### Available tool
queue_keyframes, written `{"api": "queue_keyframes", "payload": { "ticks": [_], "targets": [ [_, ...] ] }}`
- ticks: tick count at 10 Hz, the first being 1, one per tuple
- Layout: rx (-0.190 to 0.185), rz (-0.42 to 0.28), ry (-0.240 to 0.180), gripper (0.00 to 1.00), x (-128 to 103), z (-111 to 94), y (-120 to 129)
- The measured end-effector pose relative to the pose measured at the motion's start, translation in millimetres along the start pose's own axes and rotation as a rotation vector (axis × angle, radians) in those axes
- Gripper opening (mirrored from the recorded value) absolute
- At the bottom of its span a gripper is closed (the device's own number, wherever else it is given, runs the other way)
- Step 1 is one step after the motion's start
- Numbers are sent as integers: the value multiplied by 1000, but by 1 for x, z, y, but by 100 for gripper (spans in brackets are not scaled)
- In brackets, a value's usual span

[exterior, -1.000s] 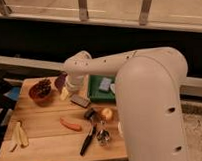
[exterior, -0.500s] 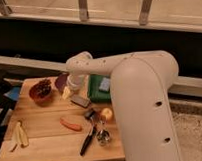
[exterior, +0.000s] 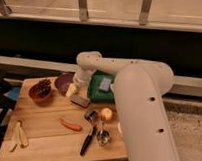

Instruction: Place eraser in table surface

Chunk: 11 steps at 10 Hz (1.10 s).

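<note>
Staying spread, the tool hovers just beside unmoved eraser on table surface.

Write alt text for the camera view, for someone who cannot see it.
A white robot arm reaches over the table surface, its open gripper just up-left of the eraser lying flat on the wood. Nearby stand a red-brown bowl, a purple bowl and a green tray.

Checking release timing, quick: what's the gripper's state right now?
Gripper: open, holding nothing, just up-left of the eraser, which lies on the table surface.
</note>
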Motion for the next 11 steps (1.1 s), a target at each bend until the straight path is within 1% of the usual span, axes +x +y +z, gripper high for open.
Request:
{"api": "queue_keyframes", "payload": {
  "ticks": [1,2,4,6,7,9,10,11],
  "targets": [
    [3,2,2,80,1,1,1],
    [-4,5,-6,80,-1,3,2],
    [-18,8,-19,80,-3,7,-7],
    [-32,3,-15,80,-5,21,-6],
    [-33,-2,-9,80,-6,26,-3],
    [-21,-6,7,80,-6,33,-2],
    [-9,-5,16,80,-5,36,-1],
    [17,-7,23,80,-6,39,1]
  ]
}}
